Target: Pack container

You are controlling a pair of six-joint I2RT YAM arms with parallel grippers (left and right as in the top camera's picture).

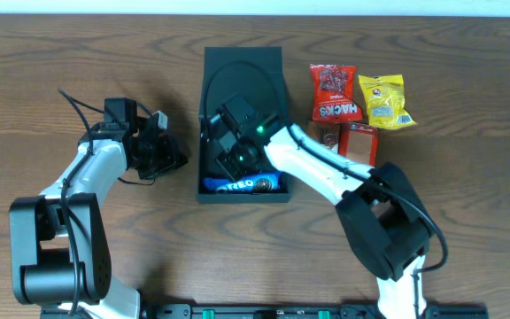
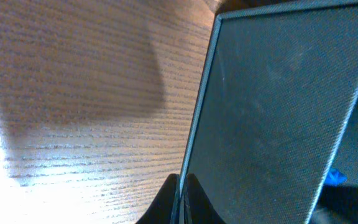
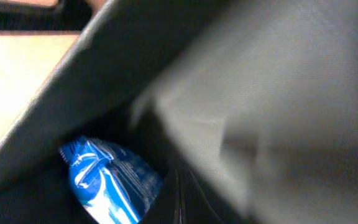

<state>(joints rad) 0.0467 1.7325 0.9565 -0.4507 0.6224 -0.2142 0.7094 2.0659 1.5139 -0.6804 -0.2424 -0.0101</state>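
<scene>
right gripper (image 1: 230, 158) inside container (image 1: 240, 60) by oreo packet (image 1: 242, 184), fingers' state unclear; left gripper (image 2: 179, 196) closed just outside container's left wall.

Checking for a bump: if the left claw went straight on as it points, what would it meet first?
The near side wall of the box. The left claw looks right at its edge, though actual contact is unclear.

Oreo pkt (image 1: 242, 184) in container (image 1: 242, 64); snack pkts (image 1: 335, 93) to right.
</scene>
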